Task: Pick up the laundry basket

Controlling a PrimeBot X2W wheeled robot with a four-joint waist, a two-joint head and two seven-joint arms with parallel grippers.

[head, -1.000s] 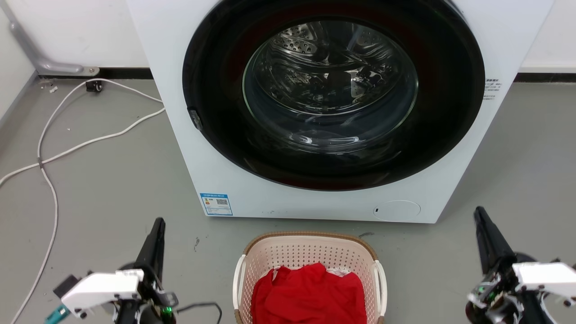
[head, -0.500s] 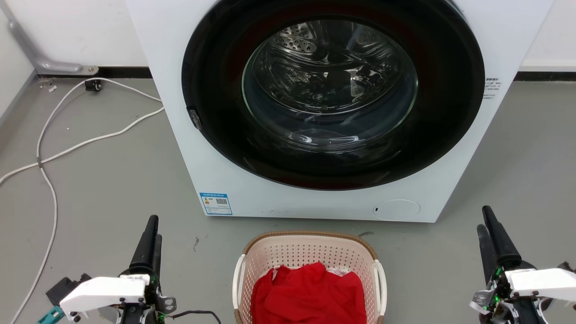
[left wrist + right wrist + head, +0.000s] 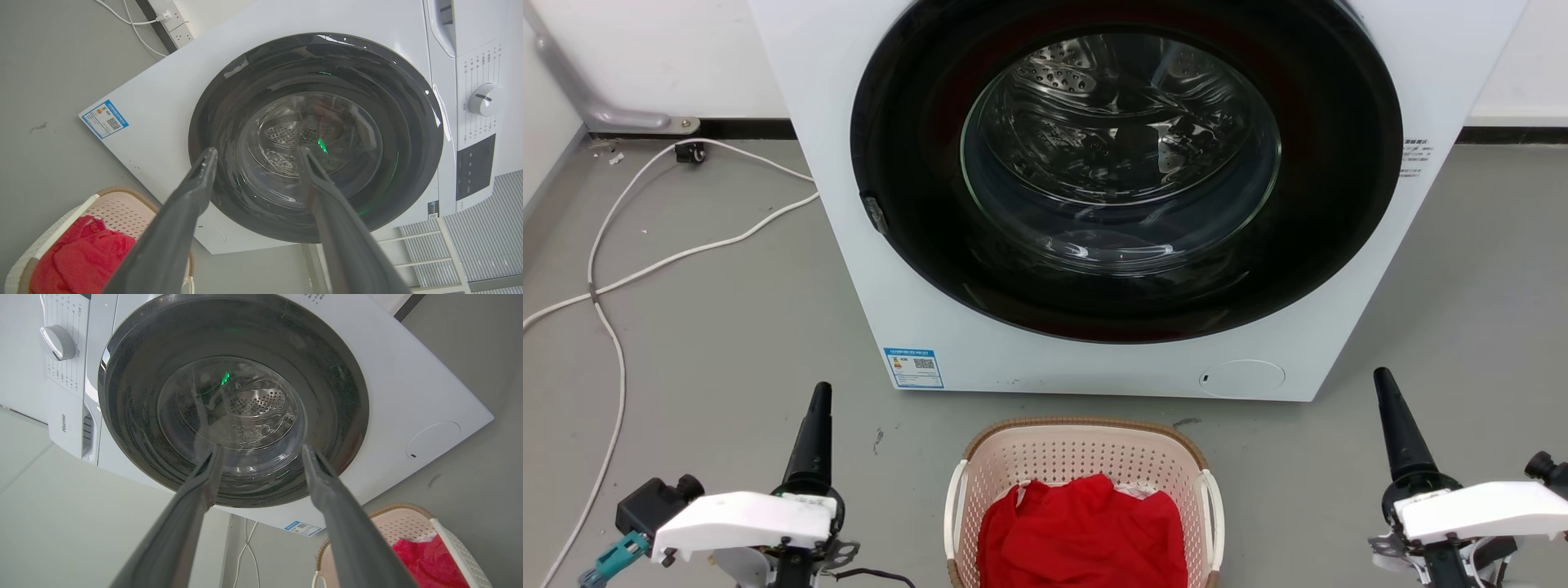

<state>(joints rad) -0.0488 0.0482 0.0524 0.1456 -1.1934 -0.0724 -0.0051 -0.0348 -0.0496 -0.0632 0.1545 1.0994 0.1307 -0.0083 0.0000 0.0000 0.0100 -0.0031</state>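
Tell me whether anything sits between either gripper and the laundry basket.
Nothing visible does. Only floor separates the left gripper and the right gripper from the laundry basket, which sits between them. The washing machine stands behind the basket, and the white cables lie off to the left.

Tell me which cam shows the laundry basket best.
Head view: the laundry basket sits centred before the washing machine, full width in frame, near end cropped. Each wrist view catches one corner of it at the bottom edge.
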